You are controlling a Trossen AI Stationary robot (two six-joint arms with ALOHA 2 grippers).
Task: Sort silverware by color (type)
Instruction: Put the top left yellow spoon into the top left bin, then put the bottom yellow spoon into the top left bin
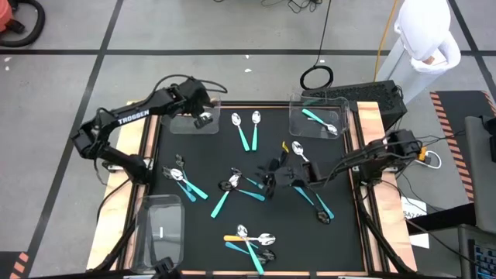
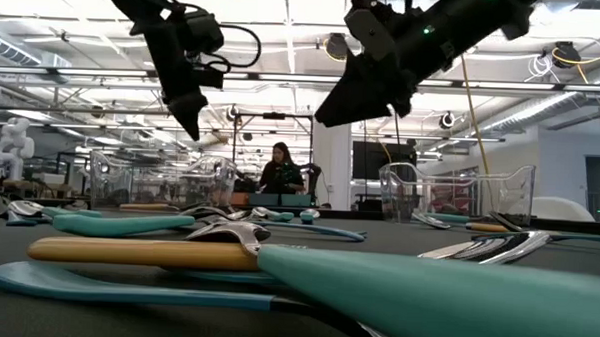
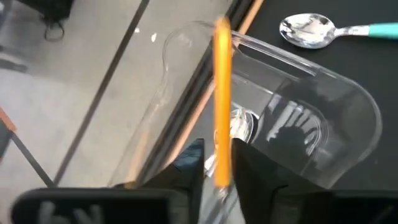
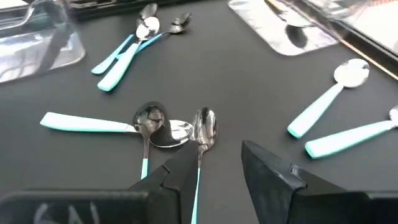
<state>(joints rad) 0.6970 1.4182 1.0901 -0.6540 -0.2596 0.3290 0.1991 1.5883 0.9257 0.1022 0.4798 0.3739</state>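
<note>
The silverware lies scattered on the black mat (image 1: 256,155): teal-handled spoons (image 1: 246,130), a cluster (image 1: 232,186), and another group with one orange handle (image 1: 246,240) near the near edge. My left gripper (image 1: 204,118) (image 3: 217,155) hangs over the far-left clear bin (image 1: 194,116) (image 3: 311,124), shut on an orange-handled utensil (image 3: 221,93). My right gripper (image 1: 268,180) (image 4: 214,162) is open above the middle cluster. Its fingers stand on either side of a slim teal-handled spoon (image 4: 203,124), lifted off the mat in the low view (image 2: 332,105). My left gripper pinches the orange handle (image 3: 220,149) between its two fingers, coming from above and pointing down. The handle runs along the fingers and out past their tips, its free end (image 3: 221,28) over the bin's rim. The utensil is lifted clear; the fingers hide its head.
A far-right clear bin (image 1: 318,116) holds a teal-handled spoon, and a near-left bin (image 1: 160,232) stands at the mat's corner. More spoons lie at the left (image 1: 184,180) and right (image 1: 318,205). Something white (image 1: 422,39) stands beyond the far right corner.
</note>
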